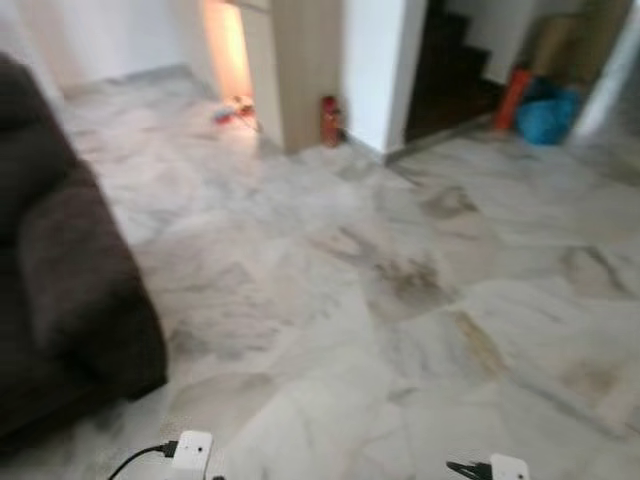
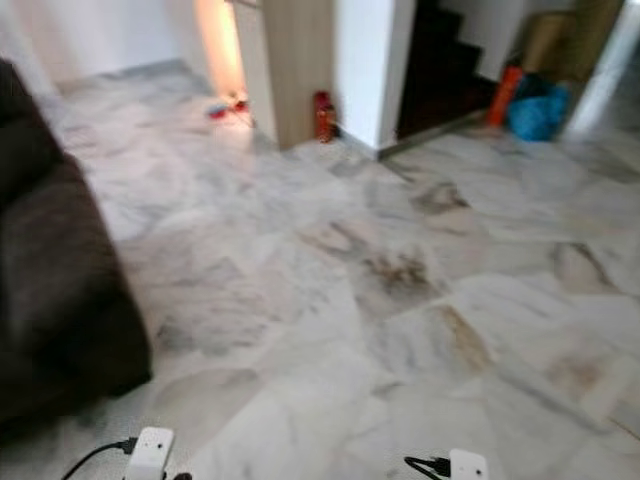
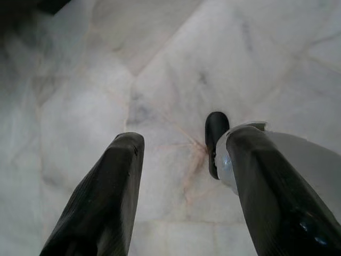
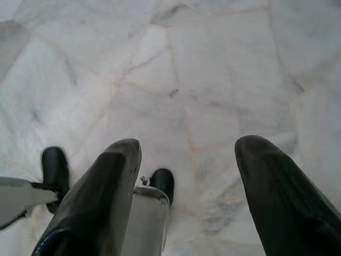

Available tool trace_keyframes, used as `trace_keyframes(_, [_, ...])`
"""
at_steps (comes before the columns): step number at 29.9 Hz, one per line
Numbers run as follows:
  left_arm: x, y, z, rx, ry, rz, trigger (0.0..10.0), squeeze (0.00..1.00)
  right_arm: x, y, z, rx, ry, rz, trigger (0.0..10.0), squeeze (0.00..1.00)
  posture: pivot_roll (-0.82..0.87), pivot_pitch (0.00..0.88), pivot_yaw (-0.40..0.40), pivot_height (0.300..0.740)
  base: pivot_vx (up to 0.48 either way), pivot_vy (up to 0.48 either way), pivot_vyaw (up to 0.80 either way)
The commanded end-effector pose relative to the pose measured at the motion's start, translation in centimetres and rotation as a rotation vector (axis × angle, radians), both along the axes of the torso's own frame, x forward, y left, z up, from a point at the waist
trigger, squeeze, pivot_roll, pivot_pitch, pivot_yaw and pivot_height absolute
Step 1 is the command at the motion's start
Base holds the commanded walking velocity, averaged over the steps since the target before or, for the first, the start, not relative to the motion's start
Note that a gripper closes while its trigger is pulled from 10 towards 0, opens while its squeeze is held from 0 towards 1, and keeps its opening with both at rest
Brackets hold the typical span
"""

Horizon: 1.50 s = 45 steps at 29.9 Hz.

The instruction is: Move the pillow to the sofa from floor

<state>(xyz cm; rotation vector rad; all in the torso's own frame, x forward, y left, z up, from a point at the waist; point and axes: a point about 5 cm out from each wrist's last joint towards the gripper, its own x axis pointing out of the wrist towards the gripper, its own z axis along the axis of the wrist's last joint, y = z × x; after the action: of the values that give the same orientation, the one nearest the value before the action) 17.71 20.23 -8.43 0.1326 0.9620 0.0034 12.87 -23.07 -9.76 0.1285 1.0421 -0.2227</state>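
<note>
Head views were blurred, consistent with the robot driving or turning. A dark brown sofa (image 1: 70, 290) sat at the robot's left, its armrest end facing the open marble floor (image 1: 400, 300). No pillow could be made out on the floor or on the sofa in any view, so where it lay could not be told; judging by that, the robot was likely at the search/approach stage, nothing picked up yet.

Both arms hung low, wrists just poking into the bottom edge of the head views, probably kept down for driving. Left gripper (image 3: 181, 186) angled down at the bare floor, fingers (image 3: 106, 197) spread wide, nothing between them. Right gripper (image 4: 186, 197) the same: fingers (image 4: 277, 197) wide apart, empty, aimed at the tiles. The robot's own black wheels (image 4: 54, 169) showed below the grippers in both wrist views.

Far background: a wooden cabinet (image 1: 305, 70) by a white wall, a red bottle-like object (image 1: 330, 120) at its base, small red-and-blue clutter (image 1: 230, 110) on the floor further left, a blue bag (image 1: 548, 112) and an orange item (image 1: 515, 97) at the far right near dark stairs (image 1: 450, 60). None of these read as a pillow.
</note>
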Motion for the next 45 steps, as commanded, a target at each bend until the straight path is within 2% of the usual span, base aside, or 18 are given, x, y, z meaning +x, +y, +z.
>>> trace_keyframes(1, [-0.17, 0.41, -0.01, 0.011, 0.006, -0.004, 10.0, 0.0, 0.28, 0.32, 0.02, 0.008, -0.005, 0.005, 10.0, 0.0, 0.05, 0.0, -0.026, 0.74, 0.0, 0.0, 0.8])
trace_keyframes(31, [-0.39, 0.71, -0.06, 0.018, 0.009, 0.012, 10.0, 0.0, 0.24, 0.31, 0.0, 0.007, -0.002, 0.01, 10.0, 0.0, 0.06, 0.0, -0.031, 0.74, 0.0, 0.0, 0.8])
trace_keyframes(39, [-0.54, 0.8, -0.12, 0.013, 0.015, 0.03, 10.0, 0.0, 0.18, 0.27, -0.01, 0.017, -0.01, -0.032, 10.0, 0.0, 0.06, 0.0, -0.032, 0.74, 0.0, 0.0, 0.07])
trace_keyframes(45, [-0.63, 0.86, -0.16, 0.014, 0.022, 0.032, 10.0, 0.0, 0.2, 0.28, 0.0, 0.022, -0.014, -0.036, 10.0, 0.0, 0.06, 0.0, -0.033, 0.74, 0.0, 0.357, 0.0])
